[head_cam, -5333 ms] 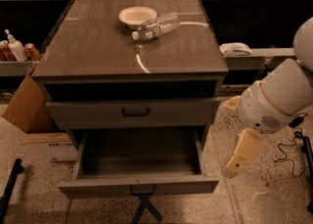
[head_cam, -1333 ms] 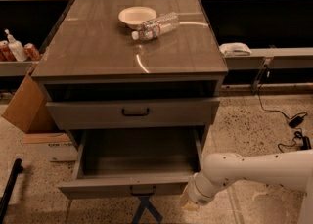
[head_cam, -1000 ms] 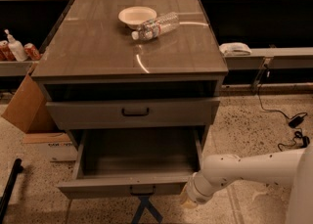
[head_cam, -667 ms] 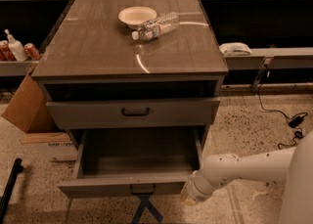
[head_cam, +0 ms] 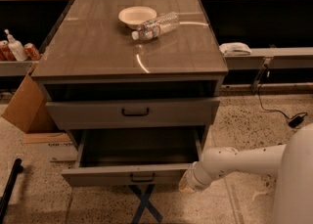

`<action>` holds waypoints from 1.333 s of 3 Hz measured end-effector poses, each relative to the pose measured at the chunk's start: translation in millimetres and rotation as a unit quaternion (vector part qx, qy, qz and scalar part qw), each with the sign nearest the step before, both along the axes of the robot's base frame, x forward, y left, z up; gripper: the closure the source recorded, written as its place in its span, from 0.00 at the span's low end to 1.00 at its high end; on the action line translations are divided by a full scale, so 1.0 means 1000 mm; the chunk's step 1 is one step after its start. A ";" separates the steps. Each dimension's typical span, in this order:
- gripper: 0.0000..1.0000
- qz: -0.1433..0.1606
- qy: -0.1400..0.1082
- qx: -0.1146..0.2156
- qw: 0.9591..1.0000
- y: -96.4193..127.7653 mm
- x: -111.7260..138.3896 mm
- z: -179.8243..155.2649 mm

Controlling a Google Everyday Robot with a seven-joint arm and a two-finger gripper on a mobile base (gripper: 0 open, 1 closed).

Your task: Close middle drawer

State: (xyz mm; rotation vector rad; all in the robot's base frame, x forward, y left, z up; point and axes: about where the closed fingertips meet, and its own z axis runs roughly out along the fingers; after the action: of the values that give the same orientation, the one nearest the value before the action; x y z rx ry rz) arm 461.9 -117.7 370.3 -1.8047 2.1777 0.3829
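Observation:
The middle drawer is a wide grey-brown shallow box, pulled far out at the bottom of the cabinet. It has a low flat front and a small dark central handle, and its inside looks empty. My gripper is on the end of the white arm that reaches in low from the right. It is at the right end of the drawer's front panel, touching or nearly touching it. Above, the taller-fronted drawer with a wider black handle stands slightly out.
The cabinet top holds a white bowl and a plastic bottle lying on its side. A cardboard box stands to the cabinet's left. A black cross is on the floor below the drawer. A cable lies on the floor at right.
The arm came down from beside the cabinet's right side to the open drawer's front right corner. Over the last second it has moved a little toward the cabinet. The drawer front looks slightly farther in.

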 end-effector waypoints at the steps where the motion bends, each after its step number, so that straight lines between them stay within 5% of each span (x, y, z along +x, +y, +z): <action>1: 1.00 0.000 0.000 0.000 1.000 0.000 0.000 0.000; 4: 1.00 -0.004 -0.047 0.065 0.997 0.000 0.037 0.003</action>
State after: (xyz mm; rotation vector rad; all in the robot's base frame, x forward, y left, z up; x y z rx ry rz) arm 498.9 -118.0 373.0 -1.7100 2.0463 0.4177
